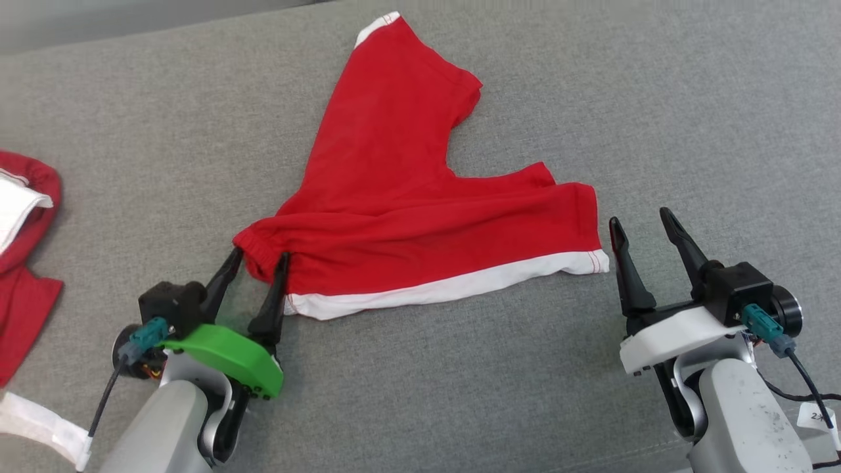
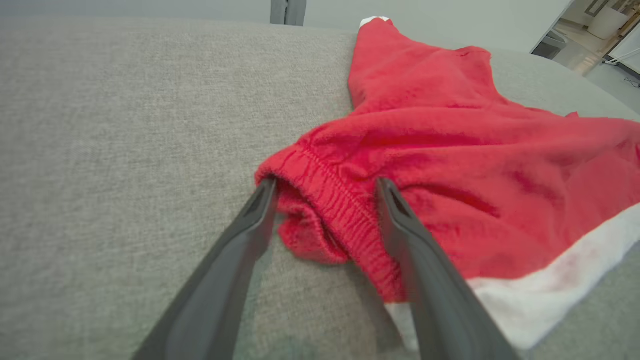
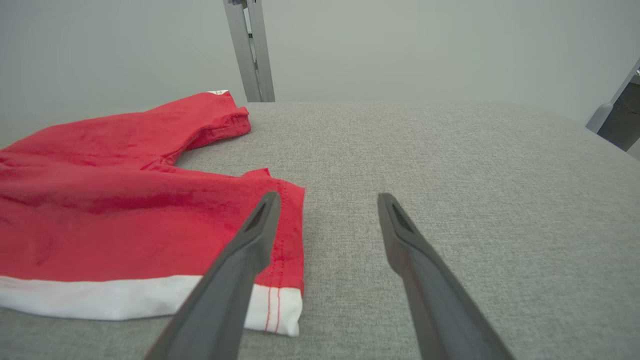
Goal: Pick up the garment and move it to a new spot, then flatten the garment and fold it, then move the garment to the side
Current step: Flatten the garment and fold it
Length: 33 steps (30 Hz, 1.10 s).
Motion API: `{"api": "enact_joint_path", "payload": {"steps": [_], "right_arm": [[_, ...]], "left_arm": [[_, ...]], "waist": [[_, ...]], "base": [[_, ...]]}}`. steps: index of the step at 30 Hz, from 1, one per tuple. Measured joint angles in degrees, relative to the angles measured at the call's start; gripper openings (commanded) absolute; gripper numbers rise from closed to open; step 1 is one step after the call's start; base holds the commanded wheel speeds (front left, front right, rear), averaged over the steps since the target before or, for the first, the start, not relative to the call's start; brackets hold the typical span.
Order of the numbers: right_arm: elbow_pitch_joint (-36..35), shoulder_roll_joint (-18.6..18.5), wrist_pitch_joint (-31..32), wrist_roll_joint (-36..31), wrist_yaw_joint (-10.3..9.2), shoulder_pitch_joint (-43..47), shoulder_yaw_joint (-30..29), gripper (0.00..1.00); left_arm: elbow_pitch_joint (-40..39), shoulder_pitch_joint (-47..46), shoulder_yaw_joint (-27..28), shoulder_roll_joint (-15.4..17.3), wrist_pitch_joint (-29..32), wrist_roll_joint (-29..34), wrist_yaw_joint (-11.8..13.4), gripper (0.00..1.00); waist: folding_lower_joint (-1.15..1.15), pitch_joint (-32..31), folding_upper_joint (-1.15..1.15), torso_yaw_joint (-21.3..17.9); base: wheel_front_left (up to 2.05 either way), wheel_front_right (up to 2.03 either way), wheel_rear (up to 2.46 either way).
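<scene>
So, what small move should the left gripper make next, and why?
Probably draw the left gripper back, clear of the shorts. Its jaws stand open around the bunched waistband corner, gripping nothing, and the shorts lie wrinkled on the grey surface, so flattening needs a fresh grasp.

The left arm [image 1: 164, 420] and right arm [image 1: 742, 407] reach forward, jaws parted.

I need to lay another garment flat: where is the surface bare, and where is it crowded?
Widest bare patch: grey fabric surface right of the red shorts, past the right claw. Also bare: far left, between shorts and the other red garment; the near strip below the white hem. Crowded: left edge, and the waistband at the left claw.
</scene>
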Motion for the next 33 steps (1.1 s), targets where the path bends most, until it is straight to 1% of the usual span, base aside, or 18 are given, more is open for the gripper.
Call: {"api": "enact_joint_path", "payload": {"steps": [6,10,14,18,25,29,33], "right_arm": [[1.1,0.0,0.0,-0.1,0.00,1.3,-0.2,1.00],[1.4,0.0,0.0,-0.3,0.00,2.2,-0.3,1.00],[1.5,0.0,0.0,-0.6,0.00,3.7,-0.5,1.00],[1.8,0.0,0.0,-0.6,0.00,4.9,-0.7,1.00],[3.1,0.0,0.0,-0.7,0.00,8.4,-0.9,1.00],[3.4,0.0,0.0,-0.7,0.01,9.0,-1.0,1.00],[3.6,0.0,0.0,-0.7,0.00,9.2,-1.0,1.00]], "left_arm": [[1.5,4.5,3.3,-1.7,0.0,0.3,0.0,1.00],[1.9,7.1,8.0,-2.9,0.0,1.9,0.0,1.00],[-0.3,10.4,14.6,-5.2,0.0,7.1,0.0,1.00],[-3.2,14.0,19.1,-7.7,0.0,12.2,0.0,1.00],[-6.6,19.1,24.0,-11.0,0.0,19.3,0.0,1.00],[-7.1,20.9,24.6,-12.2,0.0,21.0,0.0,1.00],[-7.3,21.1,24.7,-12.5,0.0,21.7,0.0,1.00]], "waist": [[0.00,-3.7,0.00,1.3],[0.00,-6.4,0.00,2.0],[0.00,-9.1,0.00,2.7],[0.00,-11.7,0.00,3.4],[0.00,-15.3,0.00,4.6],[0.00,-16.4,0.00,5.2],[0.00,-16.8,0.00,5.5]], "base": [[0.00,0.00,0.00],[0.00,0.00,0.00],[0.00,0.00,0.00],[0.00,0.00,0.00],[0.00,0.00,0.00],[0.00,0.00,0.00],[0.00,0.00,0.00]]}}
